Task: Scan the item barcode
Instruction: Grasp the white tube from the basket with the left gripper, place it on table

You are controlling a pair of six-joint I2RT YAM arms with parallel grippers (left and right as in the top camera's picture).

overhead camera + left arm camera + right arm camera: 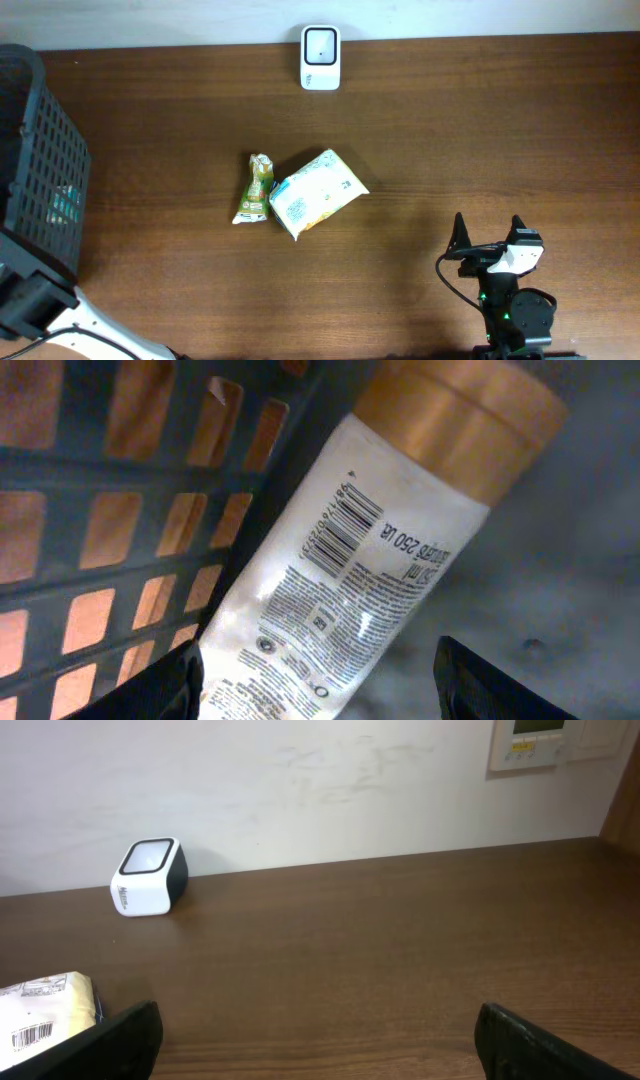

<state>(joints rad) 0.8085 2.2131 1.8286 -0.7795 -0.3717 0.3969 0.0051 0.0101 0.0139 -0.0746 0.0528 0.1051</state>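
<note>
Sitting at the far left of the desk (pixel 450 130), a dark slatted basket (pixel 40 150) takes up the edge of the overhead view, with the left arm (pixel 35 305) just below it. The left wrist view looks down inside this basket (pixel 120 560), where a white bottle (pixel 340 590) with a gold cap (pixel 450 420) lies tilted against the slatted wall. Its barcode (pixel 345 530) faces the camera. The left gripper (pixel 315 690) is spread wide, with the bottle's lower end between its dark fingers (pixel 170 690). The finger on the right of the picture stands apart from the bottle, and whether the other one touches it I cannot tell.

Near the middle of the desk lies a small green pouch (pixel 255 188). Just to its right is a white packet (pixel 318 193), set at an angle and seeming to touch the pouch at its lower corner. The right wrist view catches one end of this packet (pixel 45 1010), and a barcode (pixel 30 1036) shows on it.

At the back edge, against the wall, stands the white scanner (pixel 320 58), well apart from both items and seen again from the right wrist (pixel 150 878).

At the lower right, the right gripper (pixel 490 240) hovers over bare wood with its fingers spread wide and nothing between them, pointing toward the back wall (pixel 330 1060).
</note>
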